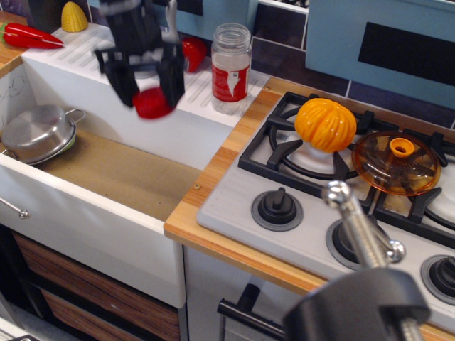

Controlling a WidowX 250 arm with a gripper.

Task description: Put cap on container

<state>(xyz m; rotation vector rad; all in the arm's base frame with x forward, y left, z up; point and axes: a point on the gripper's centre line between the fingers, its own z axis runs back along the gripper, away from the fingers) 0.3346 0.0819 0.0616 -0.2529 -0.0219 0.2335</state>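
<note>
The cap [153, 103] is held in the air above the sink [114, 167], pinched between the two dark fingers [173, 79] of the gripper [150, 92], which press on its opposite sides; the picture is blurred there, so the exact contact points cannot be told. The container [231, 68] stands upright on the ribbed drainboard [192, 89] to the right of the cap and near it, its mouth open and unobstructed, with a red strawberry [193, 53] just behind it on the left.

The cap is judged to be light, stiff and small; a hold across its ribbed side is judged best, since the ribs give purchase while the flat top would be slippery. The container is judged to be light, thin-walled and apparently empty, so it could be tipped or pushed along the worktop if the cap is pressed down off-centre; the cap should be lowered level over the neck. The steel pot [39, 133] in the sink and the orange lid [395, 163] on the stove are well apart from the work.
</note>
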